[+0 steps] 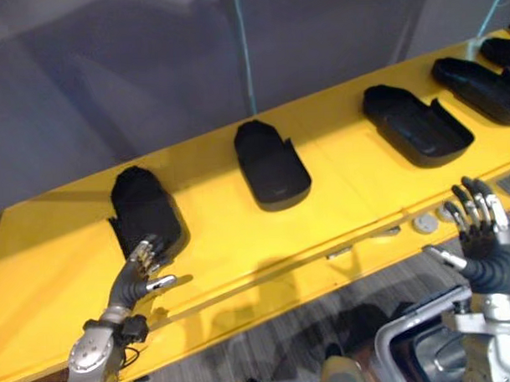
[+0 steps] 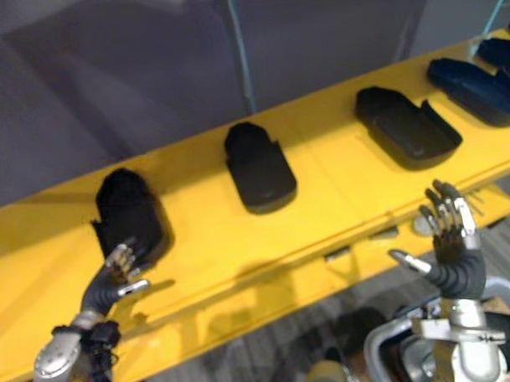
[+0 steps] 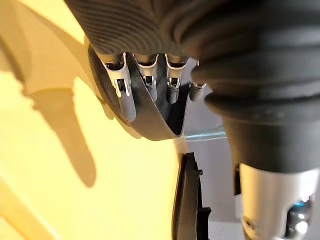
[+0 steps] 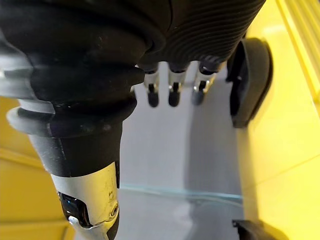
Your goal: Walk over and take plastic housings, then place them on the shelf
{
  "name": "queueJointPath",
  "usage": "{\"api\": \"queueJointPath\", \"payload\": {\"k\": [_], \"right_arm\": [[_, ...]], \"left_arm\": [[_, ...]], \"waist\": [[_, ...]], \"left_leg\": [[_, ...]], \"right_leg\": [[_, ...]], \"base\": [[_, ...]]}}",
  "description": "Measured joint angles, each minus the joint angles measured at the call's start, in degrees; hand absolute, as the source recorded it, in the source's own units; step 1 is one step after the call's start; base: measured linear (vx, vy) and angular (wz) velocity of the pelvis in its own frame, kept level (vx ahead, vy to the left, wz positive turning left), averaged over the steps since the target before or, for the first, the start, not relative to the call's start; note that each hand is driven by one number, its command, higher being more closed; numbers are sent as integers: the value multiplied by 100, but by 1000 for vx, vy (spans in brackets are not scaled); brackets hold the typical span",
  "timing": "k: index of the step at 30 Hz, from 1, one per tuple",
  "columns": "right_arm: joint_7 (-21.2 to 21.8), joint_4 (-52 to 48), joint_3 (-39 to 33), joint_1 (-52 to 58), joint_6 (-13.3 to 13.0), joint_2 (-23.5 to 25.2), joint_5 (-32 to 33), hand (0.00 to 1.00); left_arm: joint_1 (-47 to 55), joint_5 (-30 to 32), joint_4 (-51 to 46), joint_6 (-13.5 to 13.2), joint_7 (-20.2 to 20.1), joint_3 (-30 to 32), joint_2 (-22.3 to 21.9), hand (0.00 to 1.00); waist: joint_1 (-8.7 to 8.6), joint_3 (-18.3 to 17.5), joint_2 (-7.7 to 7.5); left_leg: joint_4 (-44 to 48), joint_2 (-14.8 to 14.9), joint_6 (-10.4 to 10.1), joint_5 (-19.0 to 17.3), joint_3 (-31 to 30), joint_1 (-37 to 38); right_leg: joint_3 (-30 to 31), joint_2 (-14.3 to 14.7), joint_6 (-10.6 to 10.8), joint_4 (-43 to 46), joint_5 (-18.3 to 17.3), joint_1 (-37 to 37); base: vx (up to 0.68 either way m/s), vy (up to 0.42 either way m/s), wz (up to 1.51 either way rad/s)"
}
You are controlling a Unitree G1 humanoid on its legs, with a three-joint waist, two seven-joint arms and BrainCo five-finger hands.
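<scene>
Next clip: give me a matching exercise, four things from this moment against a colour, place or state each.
Things:
1. left hand
2. right hand
3. second housing from the left
4. shelf

States:
A. yellow
B. raised, fingers spread, holding nothing
C. fingertips against the leftmost housing
D. black, touched by neither hand

Pairs: 1-C, 2-B, 3-D, 4-A

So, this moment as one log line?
left hand open, touching leftmost housing | right hand open, empty | other housings on yellow shelf
</scene>
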Motion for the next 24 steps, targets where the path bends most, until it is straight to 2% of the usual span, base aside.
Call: {"api": "queueJointPath", "payload": {"k": [1, 4, 9, 12, 15, 17, 20, 21, 22, 23, 24], "right_arm": [[10, 0, 0, 2, 0, 5, 1, 0], [146, -12, -6, -8, -3, 23, 17, 0], [256, -26, -5, -139, -3, 27, 56, 0], [254, -41, -6, -238, -2, 34, 54, 0], [258, -55, -5, -305, 1, 60, 53, 0], [258, -55, -4, -321, 1, 82, 53, 0], [258, -65, 7, -550, -8, 98, 53, 0], [259, -65, 37, -691, -32, 101, 55, 0], [259, -66, 64, -757, -51, 102, 55, 0], [266, -72, 157, -886, -90, 110, 56, 0], [265, -78, 305, -994, -140, 128, 48, 0]], "left_arm": [[27, -47, -46, -50, -19, 1, -2, 0], [213, -268, -513, -211, -400, 54, -4, 0], [338, -1223, -1537, -676, -1356, 661, -113, 0], [341, -1384, -1826, -780, -1565, 718, -155, 0], [342, -1425, -2028, -798, -1610, 742, -160, 0], [338, -1419, -2097, -846, -1571, 782, -162, 0], [270, -1407, -2139, -1203, -1213, 1098, -213, 0], [240, -1349, -2157, -1420, -889, 1228, -290, 0], [212, -1326, -2181, -1497, -733, 1295, -355, 0], [179, -1226, -2241, -1712, -295, 1395, -527, 0], [107, -891, -2278, -1922, 309, 1440, -698, 0]], "waist": [[-1, 13, -16], [4, 73, -66], [27, 87, 26], [68, 39, 103], [131, 12, 144], [127, 4, 142], [140, -5, 142], [150, -13, 142], [155, -14, 141], [189, -48, 135], [253, -116, 124]], "left_leg": [[0, 2, 0, 0, 0, 0], [-8, 4, -1, 0, 1, -10], [-22, 4, -2, 2, 1, -11], [-20, 17, -1, 3, 1, -9], [4, 39, -1, 7, -23, -6], [23, 51, -1, 7, -88, -3], [51, 57, -1, 10, -182, -7], [51, 60, -4, 14, -205, -8], [51, 60, -8, 19, -231, -8], [50, 60, -17, 28, -278, -33], [53, 59, -16, 45, -308, -83]], "right_leg": [[1, 2, -2, 4, -2, -1], [7, 2, -8, 26, -13, -25], [3, -9, 14, 93, -41, -64], [-8, 3, 22, 84, -46, -59], [-63, 19, 22, 52, -45, -36], [-156, 19, 22, -2, -45, 44], [-231, 23, 23, -80, -42, 140], [-278, 24, 23, -148, -18, 193], [-300, 28, 19, -195, 8, 226], [-315, 38, 29, -258, 60, 245], [-337, 41, 31, -325, 102, 245]], "base": [[0, 0, 0], [0, 0, 0], [0, 0, 0], [0, 0, 0], [8, -5, 4], [3, -10, 17], [-5, 0, 15], [-9, 8, 10], [-14, 9, 13], [-14, 4, 13], [-15, 1, 12]]}}
